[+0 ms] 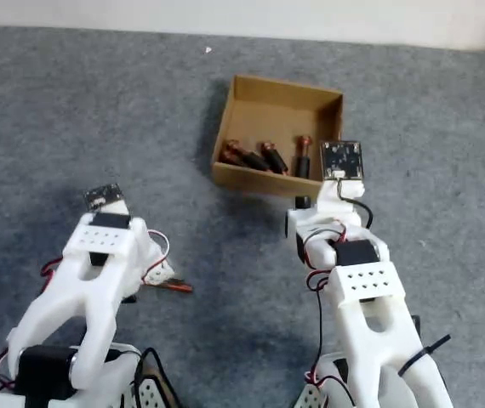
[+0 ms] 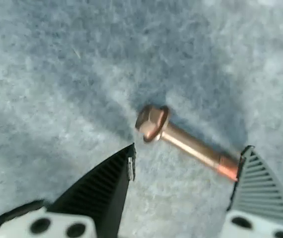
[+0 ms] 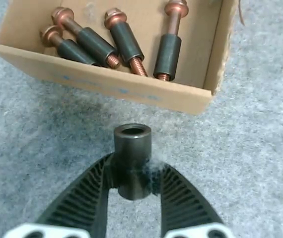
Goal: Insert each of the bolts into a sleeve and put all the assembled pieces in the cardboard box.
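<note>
While your right pincer (image 3: 132, 166) pinches a dark sleeve (image 3: 131, 153) betw. its fingers, open bore toward the wrist cam, the sleeve's far end shows in the gap between the fingers. In the high view it sits just outside the near wall of the cardboard box (image 1: 259, 180), at approx. 5 o'clock of the box, and the sleeve is hard to make out there.

You've got 4 assembled pieces (image 3: 126, 42) lying inside the box, 3 close together, 1 apart toward the side wall. Part of the box is cut off in the right wrist view.

Your left pincer (image 2: 188, 150) is spread wide over the grey carpet (image 1: 55, 110). A copper bolt (image 2: 181, 139) lies flat betw. the fingers, with no sleeve on it. Its threaded end is right at one fingertip; can't tell if they touch. From the high view, most of the bolt is under the left arm (image 1: 98, 255); a short copper end pokes out at approx. 4 o'clock of the wrist.
</note>
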Robot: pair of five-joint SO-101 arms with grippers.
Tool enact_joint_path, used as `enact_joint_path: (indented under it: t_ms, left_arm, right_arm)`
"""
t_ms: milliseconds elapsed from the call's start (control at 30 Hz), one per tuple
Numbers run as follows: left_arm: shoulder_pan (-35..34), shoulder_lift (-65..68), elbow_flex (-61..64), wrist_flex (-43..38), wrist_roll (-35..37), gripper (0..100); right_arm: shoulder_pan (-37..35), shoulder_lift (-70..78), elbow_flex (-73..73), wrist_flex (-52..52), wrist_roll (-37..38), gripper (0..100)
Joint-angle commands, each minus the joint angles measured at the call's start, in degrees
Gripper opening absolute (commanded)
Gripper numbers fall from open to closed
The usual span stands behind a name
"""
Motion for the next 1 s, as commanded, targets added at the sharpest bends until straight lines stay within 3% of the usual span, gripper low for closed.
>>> enact_joint_path:
  t_ms: [0, 167, 433, 767, 967]
  left_arm:
    - [-0.4, -1.27, 3.74, -8.88, 4.31, 33]
    - [-0.57, -1.27, 3.47, -10.02, 6.68, 31]
    - [-0.84, -1.27, 3.91, -20.22, 8.88, 0]
    - [-0.75, -1.89, 0.92, -23.03, 7.82, 1]
    - [-0.48, -1.89, -4.88, -22.95, -0.18, 1]
  right_arm:
    - [0.48, -1.71, -0.57, -1.98, -0.09, 0.5]
    - [0.48, -1.71, -0.48, -1.98, -0.09, 0.5]
    - [0.48, -1.71, -0.48, -1.98, -0.09, 0.5]
    - [0.48, -1.71, -0.4, -1.98, -0.09, 0.5]
    - [0.4, -2.24, -0.22, -1.98, -0.09, 0.5]
